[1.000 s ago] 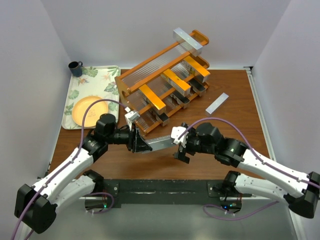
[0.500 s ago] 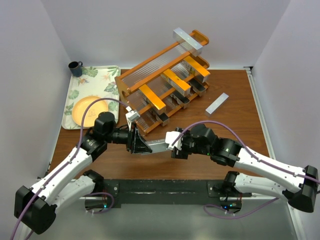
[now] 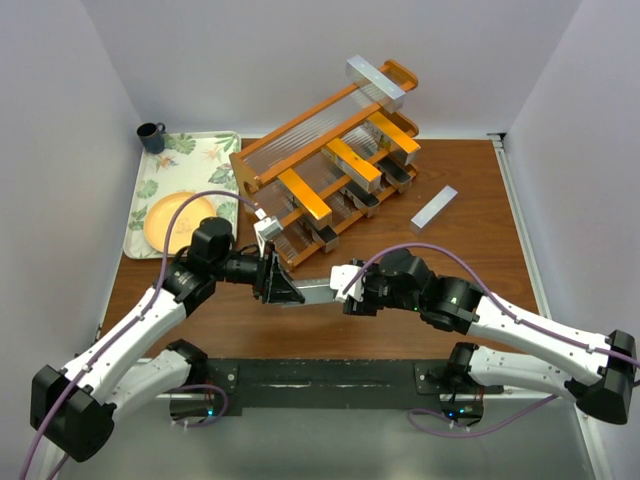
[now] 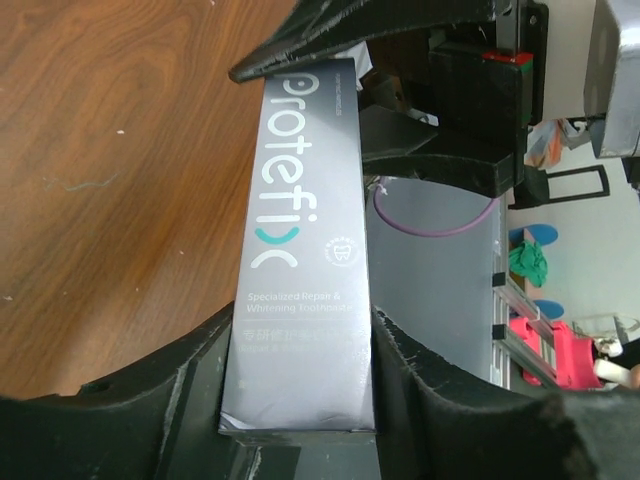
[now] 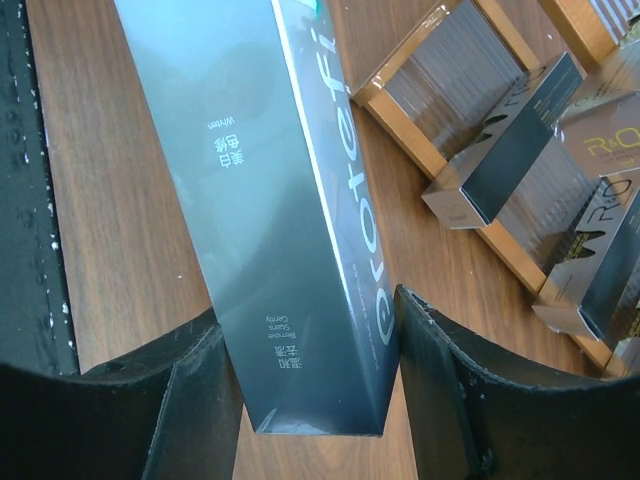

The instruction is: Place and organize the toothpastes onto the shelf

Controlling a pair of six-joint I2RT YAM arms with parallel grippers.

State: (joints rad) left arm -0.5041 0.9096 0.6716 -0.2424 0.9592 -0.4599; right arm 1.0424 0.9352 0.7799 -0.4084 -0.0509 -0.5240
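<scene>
A dark grey toothpaste carton (image 4: 300,250) is held between both arms. The left gripper (image 3: 274,283) pinches one end, its jaws narrowed to the carton's width, and the right gripper (image 3: 350,290) pinches the other. The label reads "protefix – Specialized Repair & Whitening Toothpaste". Just beyond, the shelf (image 3: 243,172) carries orange-gold cartons (image 3: 305,197) across its tiers — a silver carton (image 3: 434,208) lies on the table (image 3: 470,250) beside it.

The right gripper (image 3: 347,291) moved left to the free end of the dark grey toothpaste carton (image 3: 318,291), and its jaws closed on that end. The left gripper (image 3: 288,293), holding the other end, shifted slightly up.
</scene>
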